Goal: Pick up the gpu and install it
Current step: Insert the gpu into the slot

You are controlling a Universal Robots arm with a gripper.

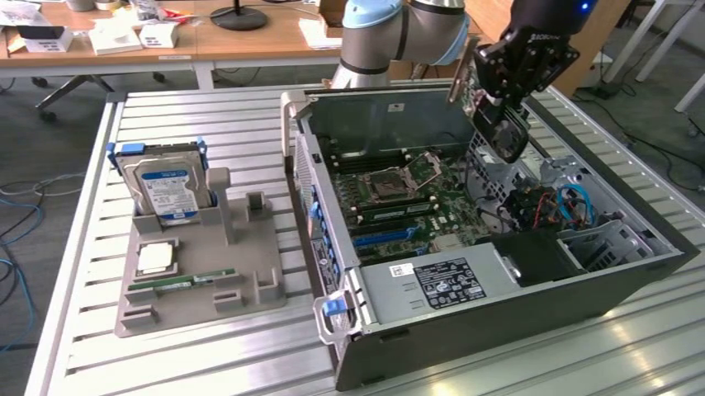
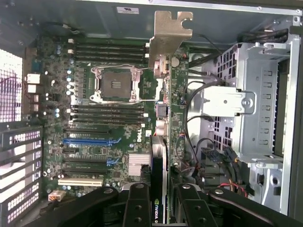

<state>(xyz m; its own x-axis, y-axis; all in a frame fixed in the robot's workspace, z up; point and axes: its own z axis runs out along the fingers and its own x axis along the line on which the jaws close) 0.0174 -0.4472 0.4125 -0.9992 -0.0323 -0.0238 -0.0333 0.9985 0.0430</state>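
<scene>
- gripper (image 1: 498, 103) (image 2: 161, 191): half-closed, clamped on the gpu (image 1: 501, 125) (image 2: 158, 161), one finger (image 2: 137, 203) on each face
- gpu is in the air over the open case (image 1: 496, 322), above its rear corner at the exterior view's right, clear of the board (image 1: 402, 202) (image 2: 94, 151)
- exterior view: gpu's top is hidden behind the gripper; the round fan (image 1: 510, 140) shows below it
- wrist view: gpu is edge-on, its near end cut off between the fingers; the silver bracket (image 2: 169, 35) is at the far end
- gpu edge carries a green-white logo that reads NVIDIA
- board has small white lettering by the heatsink, looks like DELL, hard to be sure
- white writing on the gripper body reads ROBOTIQ
- socket (image 2: 115, 84) is open and not covered by the bracket
- supply label (image 1: 447, 279) at the case's front corner: black with white print, unreadable
- case stands on the table (image 1: 165, 355) toward the exterior view's right edge
- grey tray (image 1: 198, 285) is near the table's left edge in the exterior view; a drive (image 1: 165, 190) stands upright in it, its blue-white label text not legible
- green stick (image 1: 182, 282) lies flat on the tray, detail unclear
</scene>
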